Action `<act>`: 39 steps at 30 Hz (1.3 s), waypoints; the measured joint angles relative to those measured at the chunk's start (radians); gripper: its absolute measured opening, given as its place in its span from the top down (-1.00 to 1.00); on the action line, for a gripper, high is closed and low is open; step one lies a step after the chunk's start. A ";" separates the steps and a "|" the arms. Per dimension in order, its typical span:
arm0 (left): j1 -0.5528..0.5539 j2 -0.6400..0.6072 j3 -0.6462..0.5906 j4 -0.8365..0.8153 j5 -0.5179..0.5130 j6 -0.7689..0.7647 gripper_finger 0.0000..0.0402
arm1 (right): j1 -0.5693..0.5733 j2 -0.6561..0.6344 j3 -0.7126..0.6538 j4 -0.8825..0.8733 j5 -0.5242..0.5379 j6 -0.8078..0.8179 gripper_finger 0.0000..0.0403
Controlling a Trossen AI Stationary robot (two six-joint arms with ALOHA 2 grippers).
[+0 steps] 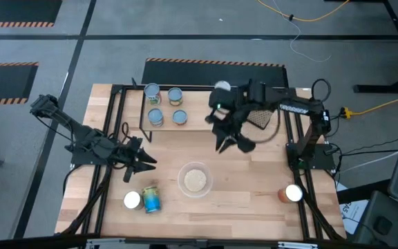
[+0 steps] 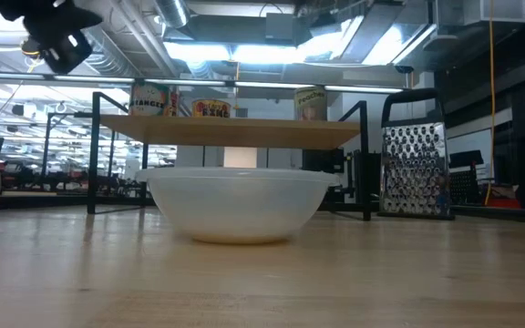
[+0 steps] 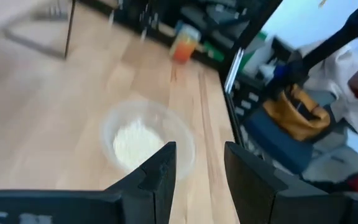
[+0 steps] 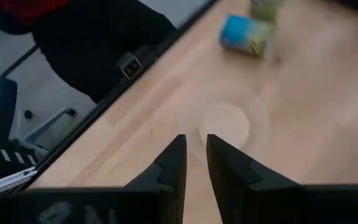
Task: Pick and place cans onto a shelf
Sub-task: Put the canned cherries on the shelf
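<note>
A clear bowl point(image 1: 195, 180) of pale grains sits at the middle of the wooden table point(image 1: 254, 207) and serves as the landmark.

Nearest the front edge, to the bowl's left, two cans are found: one upright with a white top point(image 1: 132, 200), and a blue-labelled can point(image 1: 151, 199) lying on its side just beside it, its long axis pointing roughly from front to back. To the bowl's right, near the front corner, an orange-labelled can point(image 1: 291, 194) stands upright.

The left gripper point(image 1: 146, 161) is held just left of the bowl and a little behind the two front cans, its fingers point(image 3: 160, 176) spread apart with nothing between them. It is judged the nearer arm to that pair, which lies toward the front from it.

Behind the bowl, the right gripper point(image 1: 230, 143) hangs with its fingers point(image 4: 174, 167) nearly together, and nothing is seen between them.

Farthest back, the shelf point(image 1: 192, 123) carries four cans point(image 1: 164, 106) at its left end.
</note>
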 joint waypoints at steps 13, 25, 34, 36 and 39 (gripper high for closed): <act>0.000 -0.012 0.032 -0.339 0.210 -0.143 0.36 | 0.239 0.085 0.000 0.383 0.210 0.200 0.67; 0.000 -0.010 0.031 -0.411 0.240 -0.137 0.36 | 0.331 0.310 -0.001 0.670 0.239 0.285 0.67; 0.000 0.049 0.031 -0.409 0.273 -0.137 0.36 | 0.359 0.468 -0.002 0.884 0.247 0.291 0.67; 0.000 0.071 0.031 -0.409 0.290 -0.137 0.36 | 0.363 0.495 -0.002 0.925 0.249 0.291 0.67; 0.000 0.109 0.031 -0.406 0.325 -0.138 0.36 | 0.366 0.526 -0.002 0.971 0.249 0.293 0.67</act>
